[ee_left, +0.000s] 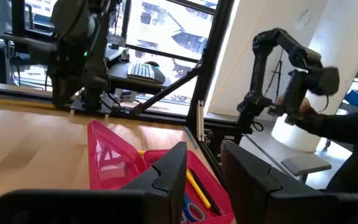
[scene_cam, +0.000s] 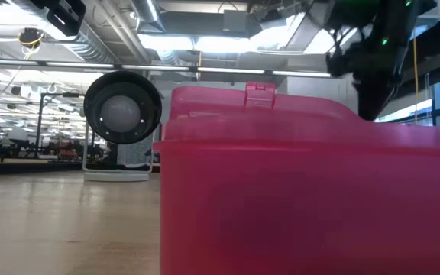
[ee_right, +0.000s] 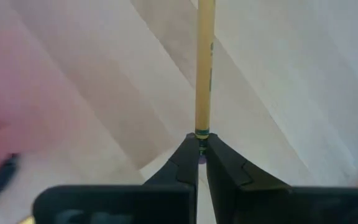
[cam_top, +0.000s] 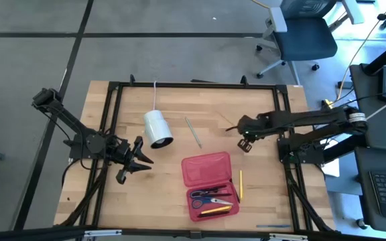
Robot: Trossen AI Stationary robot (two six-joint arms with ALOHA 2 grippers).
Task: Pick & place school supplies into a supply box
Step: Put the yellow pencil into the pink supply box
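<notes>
Left gripper (cam_top: 137, 163), centre-left of the high view, fingers spread and empty, pointing toward the red supply box (cam_top: 208, 185). White cylinder (cam_top: 157, 128) lies above it, a green pencil (cam_top: 193, 132) to its right. Supply box, lower centre, lies open, lid upward in the frame; its tray holds blue-handled scissors (cam_top: 210, 199) and a yellow pencil (cam_top: 216, 211). Right gripper (ee_right: 201, 149), centre-right, fingers pinched on the end of a wood-coloured pencil (ee_right: 204, 65). Another yellow pencil (cam_top: 240, 184) lies just beside the box's right edge.
</notes>
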